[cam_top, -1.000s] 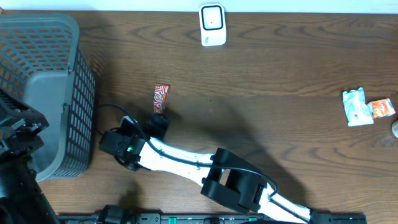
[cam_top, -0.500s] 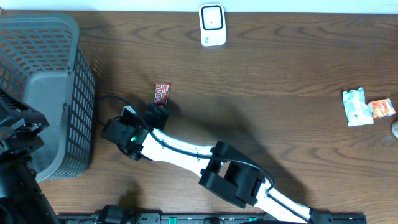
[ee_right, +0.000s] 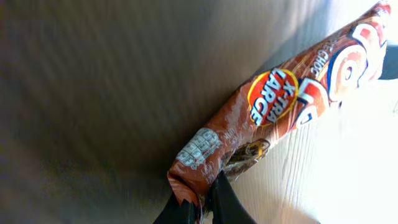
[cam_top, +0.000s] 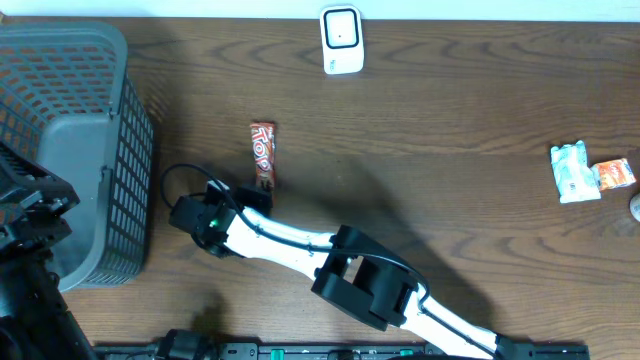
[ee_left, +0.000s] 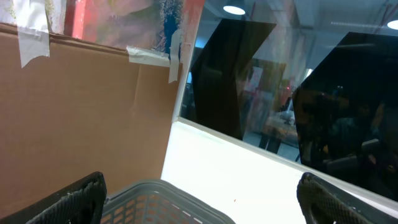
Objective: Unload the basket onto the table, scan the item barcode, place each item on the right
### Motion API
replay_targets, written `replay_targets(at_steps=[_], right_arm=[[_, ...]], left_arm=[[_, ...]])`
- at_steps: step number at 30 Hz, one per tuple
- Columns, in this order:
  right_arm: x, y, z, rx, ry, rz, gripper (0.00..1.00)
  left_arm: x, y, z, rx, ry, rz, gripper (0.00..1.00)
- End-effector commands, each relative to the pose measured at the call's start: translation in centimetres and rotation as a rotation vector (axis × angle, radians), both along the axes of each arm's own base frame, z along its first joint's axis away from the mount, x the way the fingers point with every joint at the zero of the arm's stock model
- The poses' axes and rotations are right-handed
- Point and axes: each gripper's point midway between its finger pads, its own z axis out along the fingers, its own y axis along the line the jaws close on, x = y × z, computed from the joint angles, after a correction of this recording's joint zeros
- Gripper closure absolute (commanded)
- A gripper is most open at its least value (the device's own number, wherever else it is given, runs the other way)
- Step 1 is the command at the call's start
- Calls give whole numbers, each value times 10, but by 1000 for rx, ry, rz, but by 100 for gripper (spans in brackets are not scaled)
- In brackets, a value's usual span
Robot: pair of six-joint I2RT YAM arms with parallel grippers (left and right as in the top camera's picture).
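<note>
The item is a brown and orange chocolate bar (cam_top: 262,152) on the dark wooden table, left of centre. My right gripper (cam_top: 254,196) is shut on the bar's near end. In the right wrist view the crimped wrapper end (ee_right: 189,180) is pinched between the two black fingers of that gripper (ee_right: 202,202), and the rest of the bar (ee_right: 283,96) stretches away up and to the right. No barcode can be made out on it. The white scanner (cam_top: 341,39) stands at the far edge. My left gripper (ee_left: 202,186) is open over the basket rim (ee_left: 155,193).
A grey mesh basket (cam_top: 70,140) fills the left side of the table. My left arm (cam_top: 28,215) is beside it. A pale packet (cam_top: 574,172) and an orange packet (cam_top: 615,174) lie at the far right.
My right gripper has shut on the near end of the chocolate bar. The bar still points away from the gripper. The left arm has not moved.
</note>
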Motion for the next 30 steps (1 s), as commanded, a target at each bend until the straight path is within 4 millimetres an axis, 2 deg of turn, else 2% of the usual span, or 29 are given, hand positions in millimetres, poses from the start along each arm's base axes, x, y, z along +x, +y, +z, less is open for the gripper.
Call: replay_targets(at_steps=[1, 3, 8, 14, 18, 21, 25, 28, 30], right_arm=[[-19, -5, -7, 57, 151, -57, 99], [-25, -5, 25, 103, 192, -70, 99], [-57, -9, 100, 312, 426, -113, 99], [-77, -39, 196, 669, 723, -236, 99], [-74, -60, 242, 885, 944, -209, 99], [-58, -77, 253, 1003, 1047, -234, 99], [-38, -96, 250, 1130, 1158, -270, 99], [-27, -108, 233, 1150, 1173, -327, 99], [-22, -118, 213, 1125, 1163, -379, 99]], left_arm=[[0, 1, -2, -7, -1, 3, 2], [0, 1, -2, -7, -1, 3, 2], [0, 1, -2, -7, -1, 3, 2], [0, 1, -2, -7, -1, 3, 2], [0, 1, -2, -7, -1, 3, 2], [0, 1, -2, -8, -1, 3, 2], [0, 1, -2, -8, -1, 3, 2], [0, 1, -2, -7, 1, 3, 2], [1, 1, -2, -7, 1, 3, 2]])
